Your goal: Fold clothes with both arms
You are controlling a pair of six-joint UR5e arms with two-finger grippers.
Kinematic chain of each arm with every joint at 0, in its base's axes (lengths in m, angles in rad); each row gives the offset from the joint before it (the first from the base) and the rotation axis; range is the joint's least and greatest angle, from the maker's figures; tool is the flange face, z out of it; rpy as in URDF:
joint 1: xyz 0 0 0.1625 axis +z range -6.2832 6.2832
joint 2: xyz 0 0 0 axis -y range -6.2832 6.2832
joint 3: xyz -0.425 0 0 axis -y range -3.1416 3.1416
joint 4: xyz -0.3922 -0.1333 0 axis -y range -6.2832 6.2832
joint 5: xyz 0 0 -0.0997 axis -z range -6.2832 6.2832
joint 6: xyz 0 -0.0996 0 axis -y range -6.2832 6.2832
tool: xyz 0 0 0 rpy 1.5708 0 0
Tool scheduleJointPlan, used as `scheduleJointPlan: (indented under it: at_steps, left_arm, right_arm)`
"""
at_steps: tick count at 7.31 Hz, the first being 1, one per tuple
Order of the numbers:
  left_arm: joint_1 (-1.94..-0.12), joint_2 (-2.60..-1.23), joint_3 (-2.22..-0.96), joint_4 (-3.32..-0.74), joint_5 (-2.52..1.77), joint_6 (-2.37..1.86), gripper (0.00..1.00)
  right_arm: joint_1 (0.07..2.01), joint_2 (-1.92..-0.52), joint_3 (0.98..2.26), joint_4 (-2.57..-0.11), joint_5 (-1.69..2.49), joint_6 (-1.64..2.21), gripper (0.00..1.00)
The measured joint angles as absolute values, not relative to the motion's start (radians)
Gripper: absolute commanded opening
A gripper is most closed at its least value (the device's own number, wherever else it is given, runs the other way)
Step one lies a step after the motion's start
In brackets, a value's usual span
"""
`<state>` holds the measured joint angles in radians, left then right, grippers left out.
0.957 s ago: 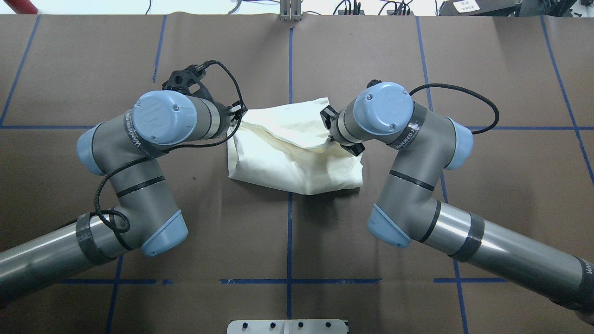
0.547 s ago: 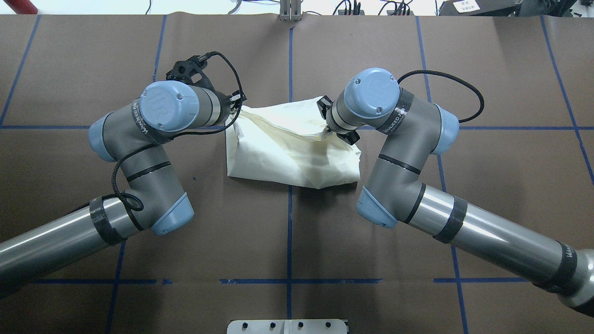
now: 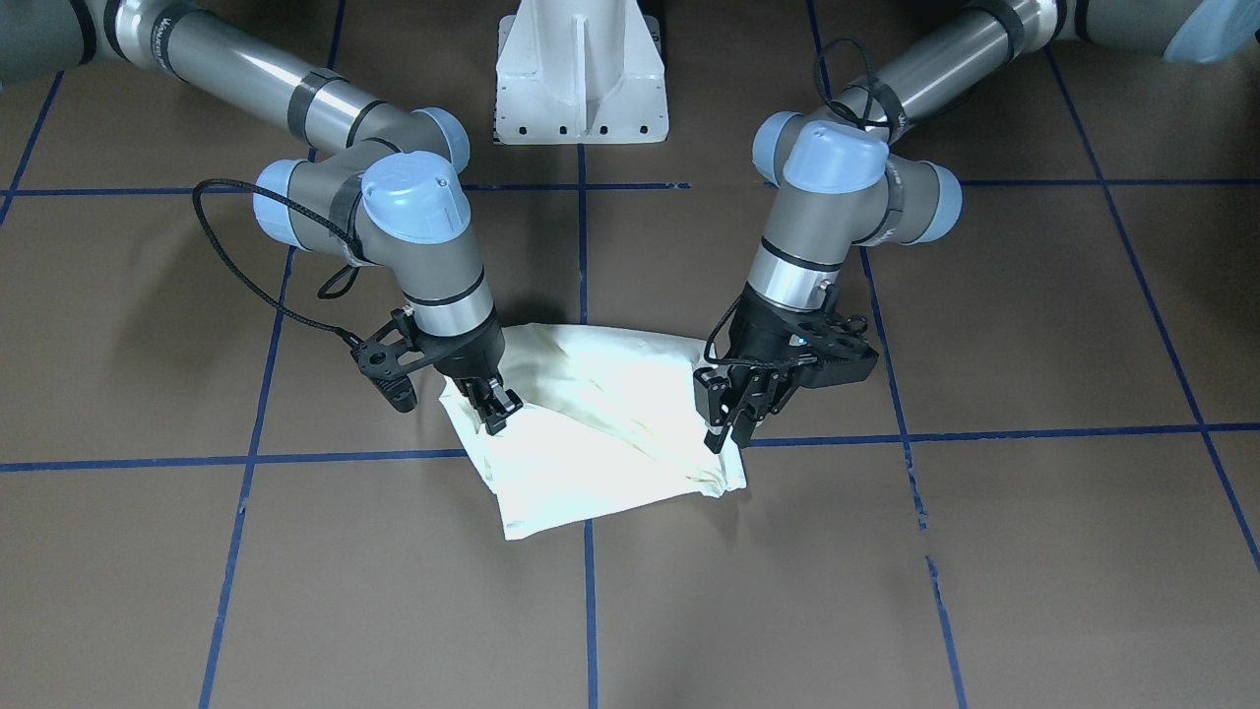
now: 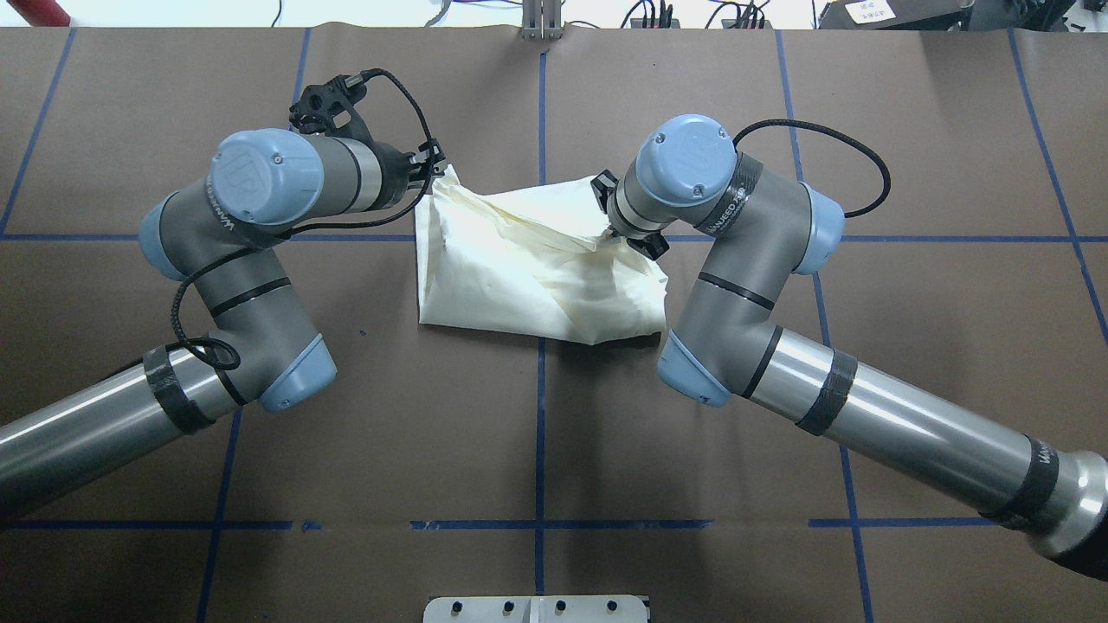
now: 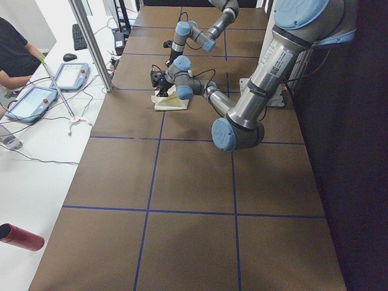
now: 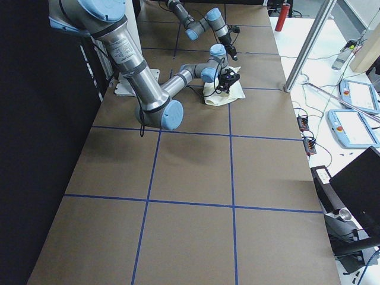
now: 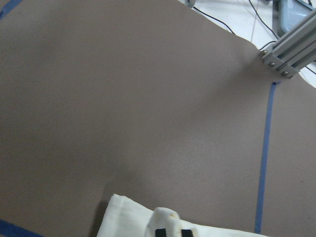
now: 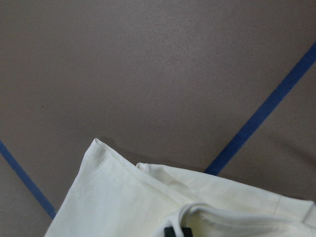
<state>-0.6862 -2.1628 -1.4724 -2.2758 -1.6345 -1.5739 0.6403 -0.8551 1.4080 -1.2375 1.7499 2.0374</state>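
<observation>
Cream T-shirt, clamped by right end effector, may be dropped if tugged unevenly.

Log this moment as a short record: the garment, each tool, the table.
garment: cream shirt, bunched into a loose folded bundle, print not visible
left tool: partly open at a corner of the shirt
right tool: shut on a pinch of fabric at the opposite side
table: brown surface with a blue tape grid
fold: not yet laid flat
</observation>
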Motion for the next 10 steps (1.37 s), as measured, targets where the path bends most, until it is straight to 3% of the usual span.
scheduleJointPlan:
  at_steps: [3,10]
  left_arm:
    - [-0.693,-2.053,-1.481,-2.445,-1.729,-1.478,0.0]
    - [-0.605,-2.049,-1.404,-2.619,-1.766,-1.416,0.0]
  right_arm:
    - [0.648,-0.853,1.405,-1.235,1.759,2.037,0.0]
    - [0.648,-0.847,1.404,-1.235,1.761,2.038,0.0]
